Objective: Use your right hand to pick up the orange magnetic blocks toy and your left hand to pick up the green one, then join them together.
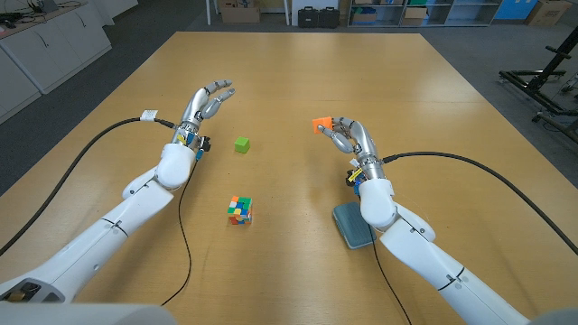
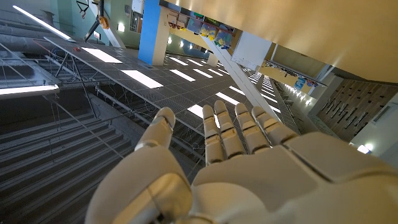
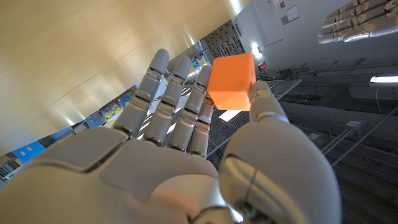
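We see a robotics lab: a wooden table (image 1: pixel 298 81), storage bins (image 1: pixel 388 13) behind, equipment stand (image 1: pixel 542 86) at the side.

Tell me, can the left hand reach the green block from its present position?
Probably yes. The left hand is open and holds nothing, and the green block lies on bare table just beside it, with nothing between them.

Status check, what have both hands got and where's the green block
Right hand pinches the orange block, raised. Left hand open, holding nothing. Green block on the table, between the hands, untouched. Multicolored cube nearer, not in the way.
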Controlling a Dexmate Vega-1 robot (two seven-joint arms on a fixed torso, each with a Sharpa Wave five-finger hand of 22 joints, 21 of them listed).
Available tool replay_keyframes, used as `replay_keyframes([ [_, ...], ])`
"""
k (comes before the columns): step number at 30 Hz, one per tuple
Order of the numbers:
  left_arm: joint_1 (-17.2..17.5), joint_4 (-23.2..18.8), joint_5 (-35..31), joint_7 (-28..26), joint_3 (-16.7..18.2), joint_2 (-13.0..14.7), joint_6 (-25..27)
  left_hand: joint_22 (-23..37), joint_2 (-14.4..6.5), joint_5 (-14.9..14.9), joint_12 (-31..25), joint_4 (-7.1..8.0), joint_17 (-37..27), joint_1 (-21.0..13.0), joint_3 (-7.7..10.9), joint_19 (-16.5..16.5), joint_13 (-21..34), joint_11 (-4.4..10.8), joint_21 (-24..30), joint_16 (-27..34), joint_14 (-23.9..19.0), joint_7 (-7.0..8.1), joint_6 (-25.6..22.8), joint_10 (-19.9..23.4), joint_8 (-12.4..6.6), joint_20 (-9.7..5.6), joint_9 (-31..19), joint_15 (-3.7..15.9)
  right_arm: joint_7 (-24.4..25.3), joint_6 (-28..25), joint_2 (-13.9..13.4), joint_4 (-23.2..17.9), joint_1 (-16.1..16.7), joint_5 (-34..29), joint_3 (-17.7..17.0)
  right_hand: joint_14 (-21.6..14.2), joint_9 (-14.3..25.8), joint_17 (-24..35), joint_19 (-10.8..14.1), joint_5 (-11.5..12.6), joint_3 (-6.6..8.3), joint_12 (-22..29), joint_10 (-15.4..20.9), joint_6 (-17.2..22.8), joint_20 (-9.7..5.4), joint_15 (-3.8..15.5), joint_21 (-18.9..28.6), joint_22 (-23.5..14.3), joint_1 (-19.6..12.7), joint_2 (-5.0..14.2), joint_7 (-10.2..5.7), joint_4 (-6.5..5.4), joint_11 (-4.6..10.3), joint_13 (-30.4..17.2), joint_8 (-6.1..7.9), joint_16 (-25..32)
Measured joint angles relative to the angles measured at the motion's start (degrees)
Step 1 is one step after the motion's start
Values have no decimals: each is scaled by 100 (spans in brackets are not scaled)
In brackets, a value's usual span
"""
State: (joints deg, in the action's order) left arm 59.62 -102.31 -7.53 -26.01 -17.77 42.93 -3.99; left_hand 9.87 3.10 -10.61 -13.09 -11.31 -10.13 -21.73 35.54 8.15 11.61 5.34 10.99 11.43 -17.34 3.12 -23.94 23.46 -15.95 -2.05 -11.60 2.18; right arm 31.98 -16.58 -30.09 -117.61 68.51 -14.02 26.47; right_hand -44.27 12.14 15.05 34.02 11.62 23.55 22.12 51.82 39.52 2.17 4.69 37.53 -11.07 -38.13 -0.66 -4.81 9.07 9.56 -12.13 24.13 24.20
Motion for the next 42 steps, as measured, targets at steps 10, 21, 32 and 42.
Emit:
replay_keyframes([
  [10, 137, -609, -703, -109, 8, 332, 1164, 1, 188, 0, 0, -8, -1, -492, 135, 8, 0, 195, 0, 0, 17, 84, -25, 135, 0, 8, 0, 18, 103, -5, -28, 50, -103, 112, 109, 0, -1, -1, 0, -2, 0, -11, 0, 0, 0, 0, 0, 0, 0, 0, 0, 0, 0, 0, -11, 0],
  [21, 12, -1191, -1051, 554, -132, 822, 2200, 1, 365, 0, 62, 7, -1, -1101, 261, 70, -1, 368, 0, -14, -27, 225, 17, 165, 0, 94, 1, 17, 179, -41, -61, 78, -161, 251, 159, 0, -2, 27, -24, -3, -1, -23, 0, 0, 23, 0, 0, 0, 0, 0, 0, 0, 0, 0, -23, 0],
  [32, -316, -1576, -1243, 1445, -386, 1341, 2847, 1, 435, 29, 62, 7, -1, -1322, 261, 81, -1, 422, 1, -42, -27, 290, 22, 157, -41, 226, 1, 17, 205, -43, -115, 116, -208, 377, 198, 0, -3, 26, -31, -24, -6, -33, 0, 0, 30, 0, 0, 1, 0, 0, -1, 6, 0, 18, -32, 0],
  [42, -547, -1724, -1250, 2092, -512, 1648, 3100, 1, 509, 29, 62, 8, -1, -1564, 308, 92, -1, 470, 1, -42, -27, 331, 19, 205, -41, 297, 1, 18, 218, -66, -161, 121, -237, 436, 236, 0, -5, 26, -31, -36, -32, -78, 31, 11, 30, 0, 0, 1, 0, 0, -11, -17, 31, 1, -17, 0],
])
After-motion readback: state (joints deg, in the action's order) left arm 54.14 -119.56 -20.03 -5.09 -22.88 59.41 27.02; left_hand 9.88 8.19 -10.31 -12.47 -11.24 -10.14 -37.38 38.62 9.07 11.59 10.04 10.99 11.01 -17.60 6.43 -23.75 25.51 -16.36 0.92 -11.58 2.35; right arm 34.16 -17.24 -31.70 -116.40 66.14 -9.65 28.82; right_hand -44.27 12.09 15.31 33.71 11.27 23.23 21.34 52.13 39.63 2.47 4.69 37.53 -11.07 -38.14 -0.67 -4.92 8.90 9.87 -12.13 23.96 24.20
